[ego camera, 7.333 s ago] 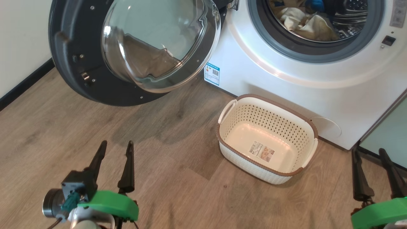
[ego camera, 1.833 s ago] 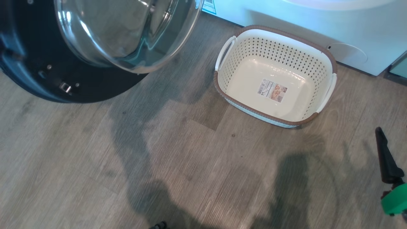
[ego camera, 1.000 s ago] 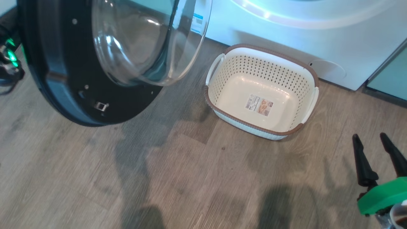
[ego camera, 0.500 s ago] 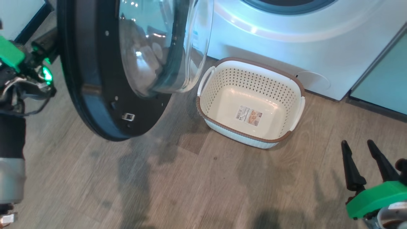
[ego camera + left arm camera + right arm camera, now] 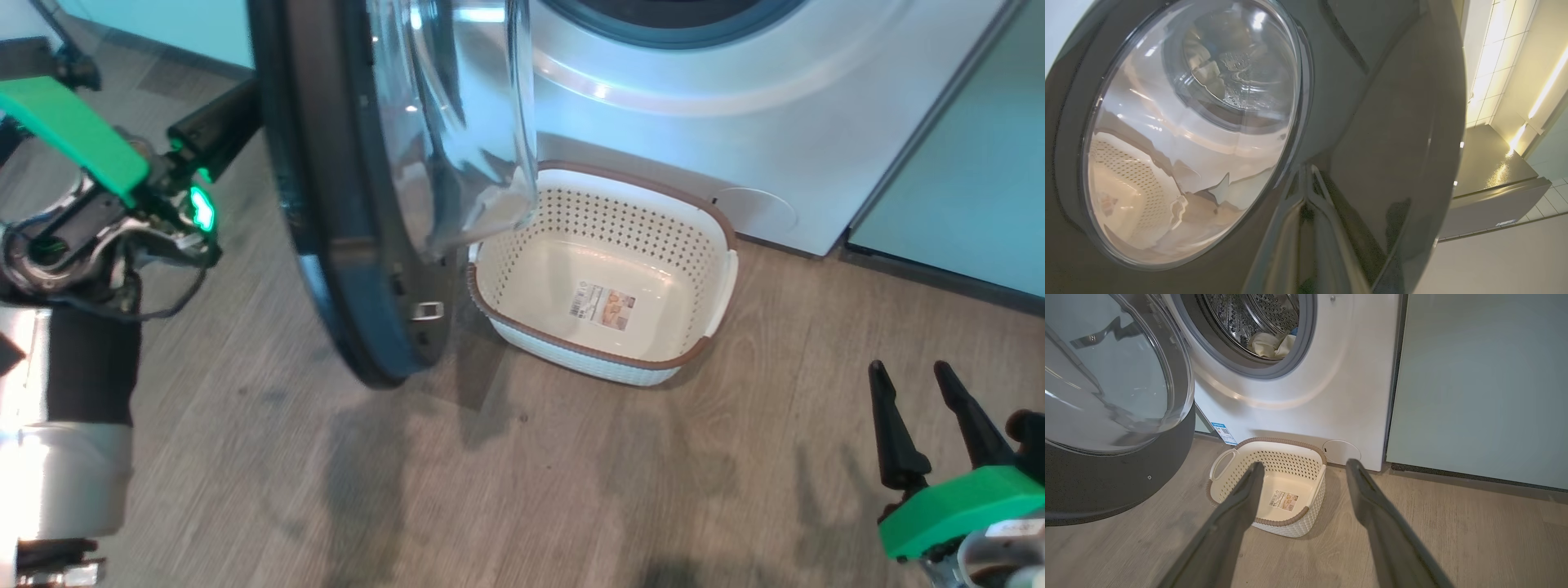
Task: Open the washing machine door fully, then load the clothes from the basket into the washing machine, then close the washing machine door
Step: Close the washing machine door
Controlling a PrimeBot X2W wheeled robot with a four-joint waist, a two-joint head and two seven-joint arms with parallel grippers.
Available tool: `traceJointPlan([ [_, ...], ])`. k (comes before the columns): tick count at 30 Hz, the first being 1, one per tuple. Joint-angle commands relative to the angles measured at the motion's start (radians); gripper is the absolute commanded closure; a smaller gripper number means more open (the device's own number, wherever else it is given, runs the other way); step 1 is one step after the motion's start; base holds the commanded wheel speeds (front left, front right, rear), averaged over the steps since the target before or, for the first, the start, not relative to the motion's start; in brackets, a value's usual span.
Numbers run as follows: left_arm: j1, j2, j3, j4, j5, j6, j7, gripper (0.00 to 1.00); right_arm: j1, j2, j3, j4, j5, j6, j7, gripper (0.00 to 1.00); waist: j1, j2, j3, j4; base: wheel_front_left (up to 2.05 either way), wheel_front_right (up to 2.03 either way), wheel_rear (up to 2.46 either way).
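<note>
The washing machine door (image 5: 326,204) stands half open, edge-on to me, its glass bowl hanging over the left end of the basket (image 5: 629,216). My left gripper (image 5: 238,121) is shut, its tips against the door's glossy black outer face (image 5: 1380,122). The cream basket (image 5: 1286,461) holds nothing but a label and sits on the floor before the white washing machine (image 5: 694,122). Pale clothes (image 5: 1269,344) lie inside the drum. My right gripper (image 5: 922,377) hangs open low at the right, away from the basket, with nothing between its fingers (image 5: 1241,506).
A pale mint-green cabinet panel (image 5: 1474,384) stands right of the machine. Wood floor (image 5: 571,474) stretches between me and the basket. The round service flap (image 5: 755,211) is low on the machine front.
The door has swung from wide open toward the machine, with my left arm now beside it. The head camera has also turned and tipped lower. The right gripper stays open.
</note>
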Motion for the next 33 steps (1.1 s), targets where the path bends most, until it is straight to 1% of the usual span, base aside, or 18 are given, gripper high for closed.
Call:
traceJointPlan([
  [1, -0.026, 0.033, 0.027, -0.047, -0.009, -0.008, 0.006, 1.0, -0.033, -0.001, 0.022, -0.029, 0.003, -0.003, -0.013, 0.0, 0.0, -0.0001, -0.001, -0.006, 0.0, 0.0, 0.0],
  [8, -0.027, -0.01, -0.002, -0.072, -0.008, -0.009, 0.005, 1.0, -0.049, 0.006, 0.027, -0.017, 0.007, -0.003, -0.025, 0.0, 0.0, -0.0001, 0.007, -0.041, 0.0, 0.0, 0.0],
  [15, -0.044, -0.046, -0.008, -0.07, 0.003, -0.01, -0.029, 1.0, -0.078, 0.01, 0.033, -0.007, 0.009, -0.003, -0.038, 0.0, 0.0, -0.0001, 0.026, -0.09, 0.0, 0.0, 0.0],
  [24, -0.076, -0.078, -0.024, -0.068, 0.036, -0.01, -0.079, 1.0, -0.116, 0.018, 0.037, 0.029, 0.021, -0.003, -0.071, 0.0, 0.0, -0.0001, 0.055, -0.179, 0.0, 0.0, 0.0],
  [33, -0.096, -0.092, -0.031, -0.058, 0.048, -0.01, -0.114, 1.0, -0.142, 0.023, 0.049, 0.059, 0.029, -0.003, -0.093, 0.0, 0.0, -0.0001, 0.063, -0.24, 0.0, 0.0, 0.0],
])
